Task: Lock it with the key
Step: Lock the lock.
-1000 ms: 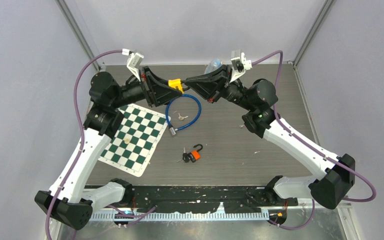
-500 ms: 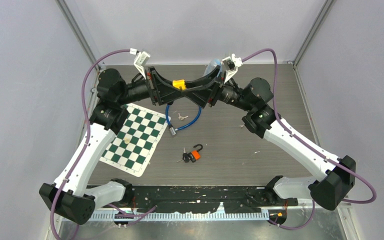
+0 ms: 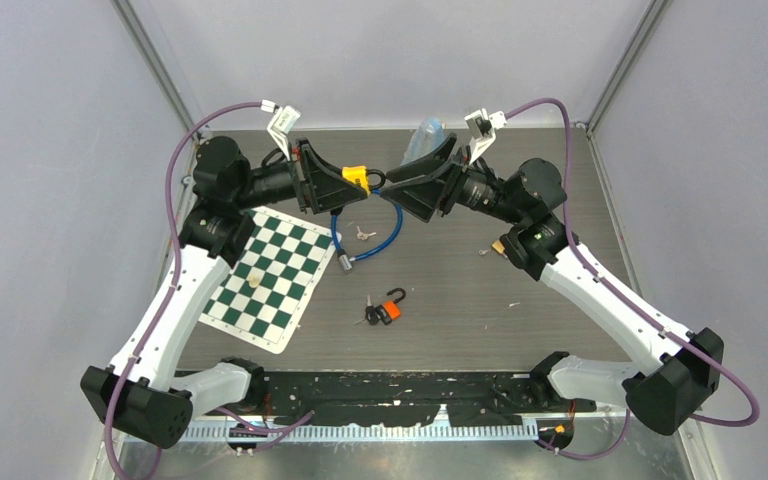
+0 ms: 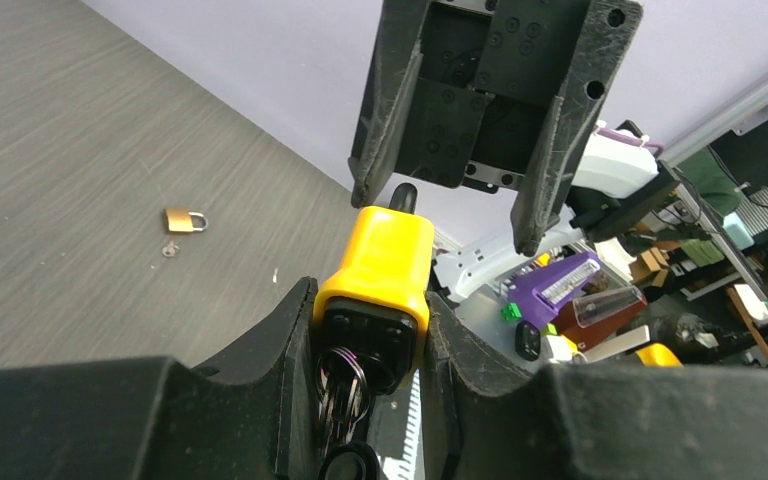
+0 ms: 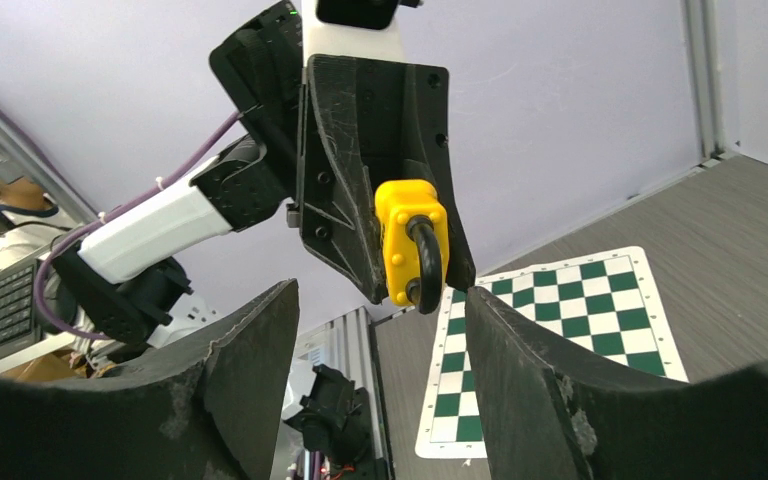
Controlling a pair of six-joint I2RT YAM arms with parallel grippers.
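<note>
A yellow padlock [image 3: 357, 176] hangs in the air over the far middle of the table, with my left gripper [image 3: 352, 187] shut on its body. In the left wrist view the padlock [image 4: 380, 270] sits between the two fingers, and a key ring with dark keys [image 4: 345, 390] hangs from its underside. Its black shackle [image 5: 428, 265] points at my right gripper [image 3: 402, 190]. That gripper [image 5: 380, 292] stands open a short way to the right of the lock, touching nothing. From the left wrist, the right gripper [image 4: 442, 215] is seen spread just beyond the shackle.
A green-and-white chessboard mat [image 3: 270, 265] lies left of centre with a small pawn [image 3: 255, 280] on it. A blue cable lock [image 3: 370, 225] and small keys [image 3: 362, 234] lie below the grippers. An orange padlock [image 3: 388, 308] lies nearer; a brass padlock [image 3: 500, 245] is on the right, and a clear bottle [image 3: 425, 132] at the back.
My right gripper went from shut to open and drew back to the right, off the padlock. The left arm sank a little and still holds the lock.
</note>
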